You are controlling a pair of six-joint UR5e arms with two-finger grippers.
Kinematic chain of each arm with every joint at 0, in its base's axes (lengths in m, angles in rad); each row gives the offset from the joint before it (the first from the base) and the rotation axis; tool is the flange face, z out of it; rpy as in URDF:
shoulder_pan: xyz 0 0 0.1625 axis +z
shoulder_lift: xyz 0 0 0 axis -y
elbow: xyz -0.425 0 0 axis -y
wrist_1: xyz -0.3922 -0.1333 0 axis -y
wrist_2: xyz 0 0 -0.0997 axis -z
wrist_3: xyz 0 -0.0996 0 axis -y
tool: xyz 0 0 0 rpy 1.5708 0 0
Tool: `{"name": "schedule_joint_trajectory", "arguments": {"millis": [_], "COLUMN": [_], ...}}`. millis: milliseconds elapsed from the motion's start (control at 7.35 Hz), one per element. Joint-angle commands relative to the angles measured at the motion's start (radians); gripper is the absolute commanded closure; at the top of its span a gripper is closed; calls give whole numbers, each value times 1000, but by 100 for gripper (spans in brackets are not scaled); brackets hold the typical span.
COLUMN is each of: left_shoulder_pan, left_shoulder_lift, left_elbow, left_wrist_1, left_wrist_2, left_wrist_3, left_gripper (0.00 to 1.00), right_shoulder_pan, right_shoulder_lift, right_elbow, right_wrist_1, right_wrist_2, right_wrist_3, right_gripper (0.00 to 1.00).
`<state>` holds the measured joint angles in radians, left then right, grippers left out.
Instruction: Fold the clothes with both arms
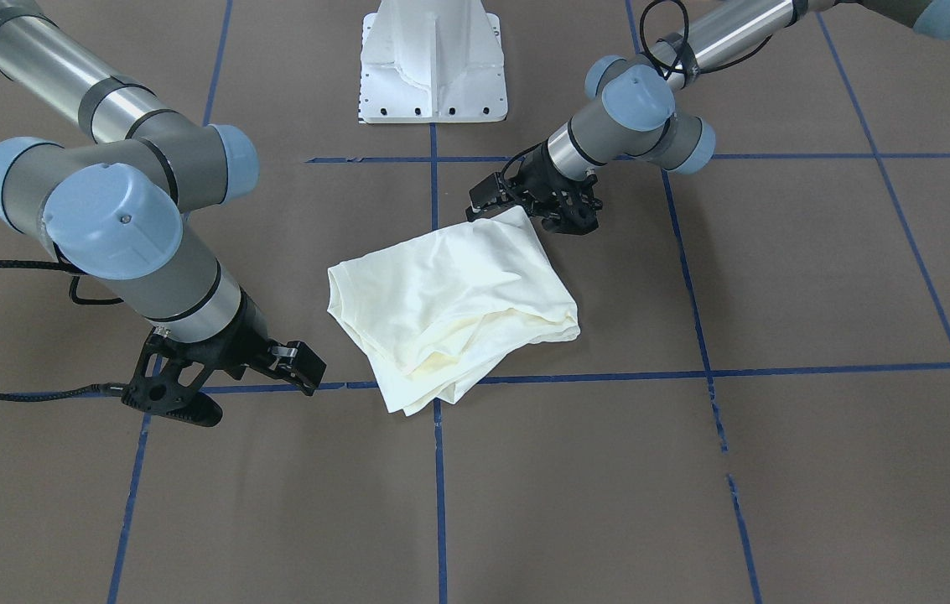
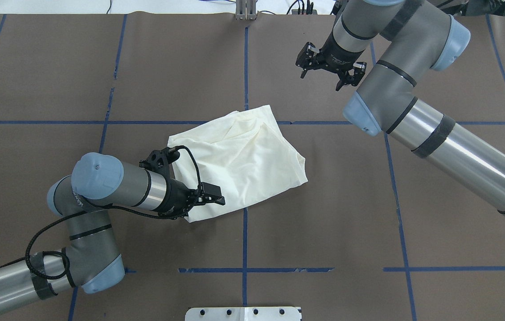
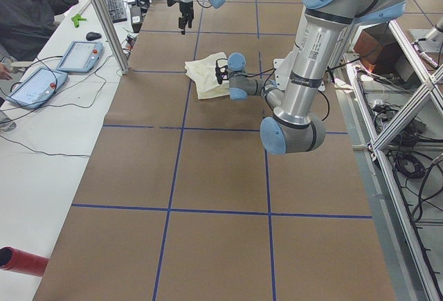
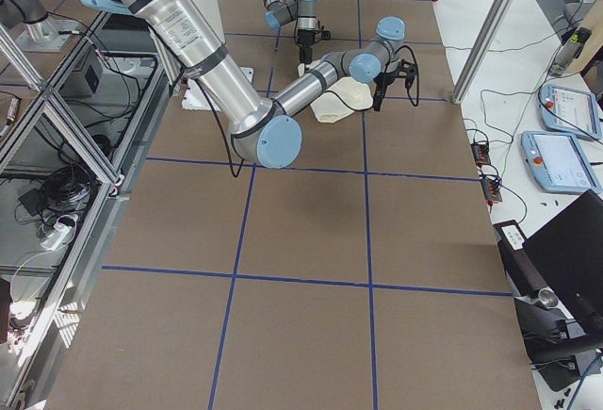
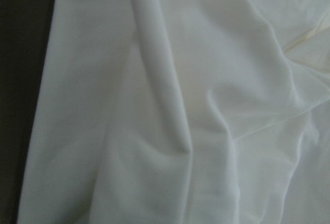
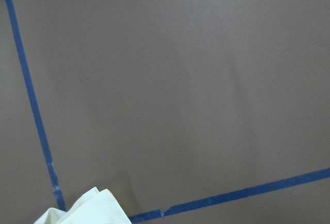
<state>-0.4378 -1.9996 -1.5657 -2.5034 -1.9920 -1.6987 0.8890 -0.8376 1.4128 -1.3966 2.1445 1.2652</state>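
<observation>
Shirt (image 2: 243, 156) on table (image 2: 56, 67), ctr.

Blurred T-shirt (image 5: 170, 110), left wrist view

The T-shirt (image 1: 449, 302) is soft, matt cream cloth, rumpled into smooth folds. It lies on a surface (image 1: 818, 486) covered in dull brown paper-like sheeting marked with slightly shiny blue tape (image 1: 835, 367). The left arm (image 1: 734, 33) and right arm (image 1: 38, 59) have polished, gleaming metal tubes, matt grey joints and smooth light-blue plastic caps.
</observation>
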Motion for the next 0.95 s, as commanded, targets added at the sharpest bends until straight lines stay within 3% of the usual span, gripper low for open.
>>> {"name": "schedule_joint_trajectory", "arguments": {"millis": [0,272,544,816], "left_shoulder_pan": [13,13,-11,-138], "left_shoulder_lift": [12,125,173,226], "left_elbow": [-51,-175,-220,-234], "left_wrist_1": [3,12,18,44], "left_wrist_2": [-2,-57,-54,-76], "left_wrist_3": [-1,-1,7,116], "left_gripper": [0,0,0,0], "right_shoulder_pan": [10,21,45,89], "right_shoulder_lift": [-2,-8,-34,-177], "right_elbow": [0,0,23,142], "right_wrist_1": [1,1,-1,-1], "right_wrist_2": [0,0,2,2], "right_wrist_3": [-12,-30,-62,-227], "right_gripper": [0,0,0,0]}}
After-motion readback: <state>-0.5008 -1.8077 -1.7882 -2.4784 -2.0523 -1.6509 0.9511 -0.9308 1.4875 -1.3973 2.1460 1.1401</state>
